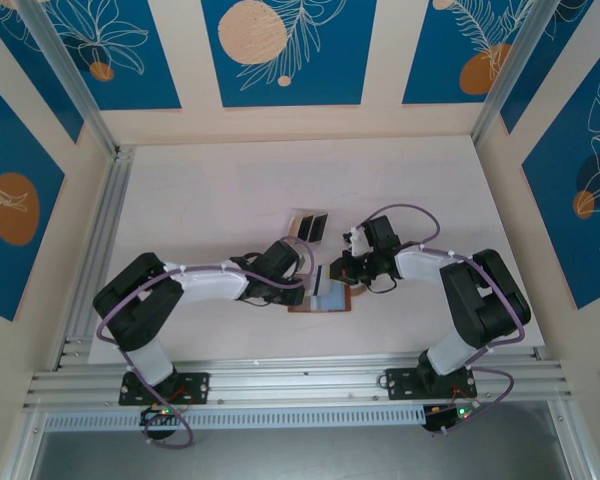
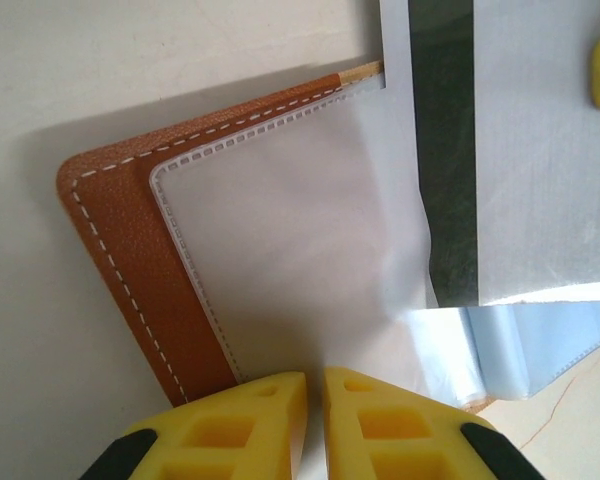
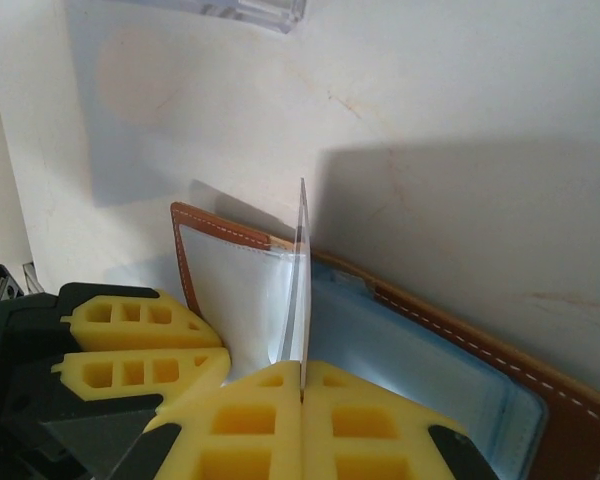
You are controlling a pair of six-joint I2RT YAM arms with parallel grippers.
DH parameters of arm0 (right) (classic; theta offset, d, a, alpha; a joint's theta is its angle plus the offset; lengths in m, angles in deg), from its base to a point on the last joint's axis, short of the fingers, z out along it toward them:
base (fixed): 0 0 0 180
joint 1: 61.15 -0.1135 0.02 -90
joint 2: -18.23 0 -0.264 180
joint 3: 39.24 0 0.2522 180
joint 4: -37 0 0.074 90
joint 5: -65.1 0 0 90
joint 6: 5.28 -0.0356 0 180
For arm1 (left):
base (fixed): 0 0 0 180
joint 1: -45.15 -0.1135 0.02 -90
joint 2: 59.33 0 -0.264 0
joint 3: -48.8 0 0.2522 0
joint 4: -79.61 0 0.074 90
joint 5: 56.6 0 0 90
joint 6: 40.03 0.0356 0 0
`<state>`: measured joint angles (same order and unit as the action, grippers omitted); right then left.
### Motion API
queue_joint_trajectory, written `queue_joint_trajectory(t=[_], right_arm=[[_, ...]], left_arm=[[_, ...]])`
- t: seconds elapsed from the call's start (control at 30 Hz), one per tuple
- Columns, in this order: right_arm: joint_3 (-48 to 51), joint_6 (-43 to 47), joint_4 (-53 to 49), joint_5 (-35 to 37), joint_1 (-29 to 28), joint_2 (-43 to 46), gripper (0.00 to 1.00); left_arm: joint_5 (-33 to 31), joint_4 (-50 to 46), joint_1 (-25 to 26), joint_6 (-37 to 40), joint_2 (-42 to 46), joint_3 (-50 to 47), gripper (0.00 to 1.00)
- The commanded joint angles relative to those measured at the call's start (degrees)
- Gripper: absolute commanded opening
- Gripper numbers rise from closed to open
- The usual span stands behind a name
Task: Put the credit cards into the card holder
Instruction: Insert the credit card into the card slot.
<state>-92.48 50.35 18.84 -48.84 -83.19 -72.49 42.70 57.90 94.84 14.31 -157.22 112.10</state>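
Observation:
The brown card holder [image 1: 325,300] lies open on the table between both arms, its blue-grey lining [image 3: 420,350] up. My right gripper [image 3: 302,368] is shut on a credit card [image 3: 302,280], seen edge-on and standing upright over the holder's fold. In the left wrist view that card [image 2: 445,150] is grey with a dark stripe, its lower edge at a clear sleeve [image 2: 310,230]. My left gripper [image 2: 315,378] is closed to a thin gap on that sleeve's edge, and its fingers [image 3: 145,345] sit beside the card. More credit cards [image 1: 310,225], dark and tan, lie behind the holder.
A clear plastic box [image 3: 250,10] holds the other cards just beyond the holder. The two grippers [image 1: 305,285] [image 1: 340,272] are close together over the holder. An aluminium rail [image 1: 90,260] borders the left side and patterned walls close the back.

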Motion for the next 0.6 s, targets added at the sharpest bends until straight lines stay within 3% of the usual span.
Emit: queue_joint_trajectory(t=[0.0, 0.57], right_arm=[[2.00, -1.36, 2.87, -3.68, 0.16, -1.34, 0.00], [7.56, -3.78, 10.00, -8.60, 0.76, -2.97, 0.00]], left_arm=[[-2.36, -3.96, 1.02, -0.87, -3.14, -2.74, 0.15], [-3.41, -4.49, 1.02, -1.39, -3.19, -3.04, 0.15]])
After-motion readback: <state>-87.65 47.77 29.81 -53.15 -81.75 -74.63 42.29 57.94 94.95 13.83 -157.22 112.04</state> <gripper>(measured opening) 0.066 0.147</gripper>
